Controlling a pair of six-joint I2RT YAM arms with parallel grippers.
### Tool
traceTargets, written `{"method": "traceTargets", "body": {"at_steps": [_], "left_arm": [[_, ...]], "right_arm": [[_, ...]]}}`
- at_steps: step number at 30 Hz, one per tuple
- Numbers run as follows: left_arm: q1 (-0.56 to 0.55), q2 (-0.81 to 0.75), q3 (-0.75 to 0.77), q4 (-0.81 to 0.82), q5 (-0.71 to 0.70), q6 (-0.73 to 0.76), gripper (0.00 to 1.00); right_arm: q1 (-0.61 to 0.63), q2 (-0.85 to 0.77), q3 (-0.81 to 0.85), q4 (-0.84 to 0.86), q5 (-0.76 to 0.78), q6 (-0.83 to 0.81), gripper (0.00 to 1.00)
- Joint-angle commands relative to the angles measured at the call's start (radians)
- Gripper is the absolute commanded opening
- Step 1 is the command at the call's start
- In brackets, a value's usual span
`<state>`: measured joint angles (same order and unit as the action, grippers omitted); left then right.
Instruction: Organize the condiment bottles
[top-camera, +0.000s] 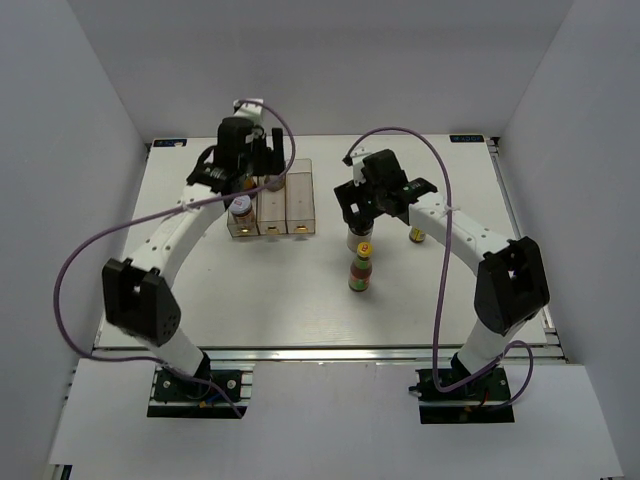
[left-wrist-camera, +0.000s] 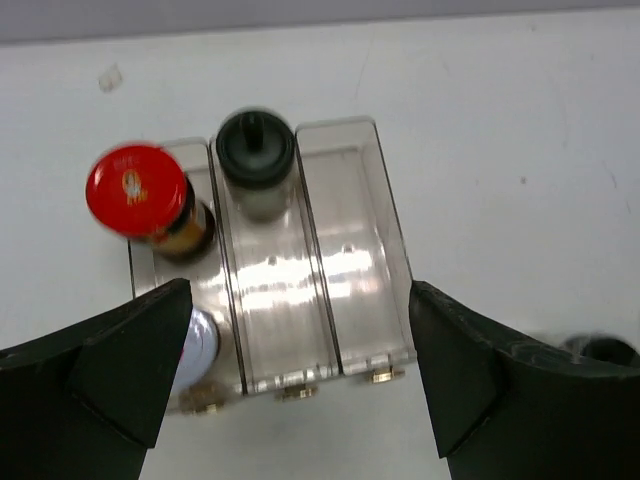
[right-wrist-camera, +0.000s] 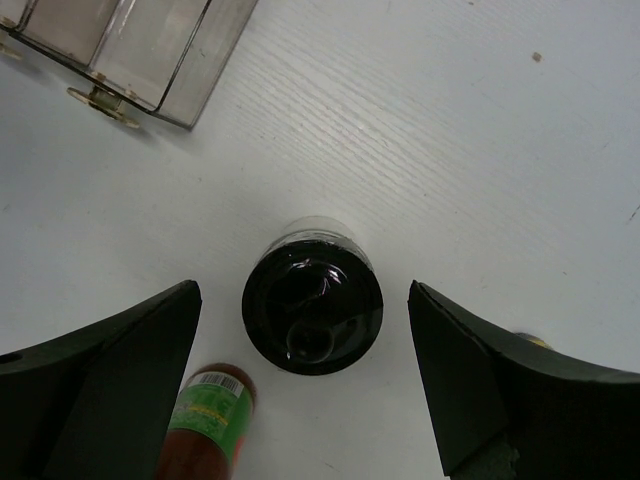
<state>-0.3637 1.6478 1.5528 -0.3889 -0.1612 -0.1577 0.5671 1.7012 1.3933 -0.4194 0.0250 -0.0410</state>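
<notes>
In the left wrist view my left gripper (left-wrist-camera: 300, 305) is open and empty above the clear three-slot rack (left-wrist-camera: 355, 260). A red-capped dark-sauce bottle (left-wrist-camera: 137, 190) and a white-capped bottle (left-wrist-camera: 197, 345) stand in the left slot. A black-capped jar (left-wrist-camera: 256, 150) stands in the middle slot. In the right wrist view my right gripper (right-wrist-camera: 303, 295) is open above a second black-capped jar (right-wrist-camera: 312, 312) standing on the table, apart from both fingers. A green-labelled red-sauce bottle (right-wrist-camera: 206, 425) stands beside it; it shows its yellow cap in the top view (top-camera: 362, 268).
In the top view the rack (top-camera: 300, 205) sits at the back left of the white table under my left gripper (top-camera: 250, 170). My right gripper (top-camera: 355, 208) is right of it. A small yellow-capped bottle (top-camera: 417, 236) stands partly hidden behind the right arm.
</notes>
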Motion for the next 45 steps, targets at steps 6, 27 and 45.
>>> {"method": "traceTargets", "body": {"at_steps": [6,27,45], "left_arm": [[-0.006,-0.351,-0.445,0.053,-0.129,-0.203,0.98],[-0.006,-0.454,-0.577,-0.070,-0.277,-0.289,0.98],[-0.006,-0.615,-0.663,-0.079,-0.327,-0.361,0.98]], "right_arm": [[0.011,0.067,0.015,-0.076,0.038,0.033,0.89],[0.054,0.044,0.151,-0.036,0.138,0.015,0.31],[0.218,0.394,0.791,0.033,0.073,-0.027,0.26]]}}
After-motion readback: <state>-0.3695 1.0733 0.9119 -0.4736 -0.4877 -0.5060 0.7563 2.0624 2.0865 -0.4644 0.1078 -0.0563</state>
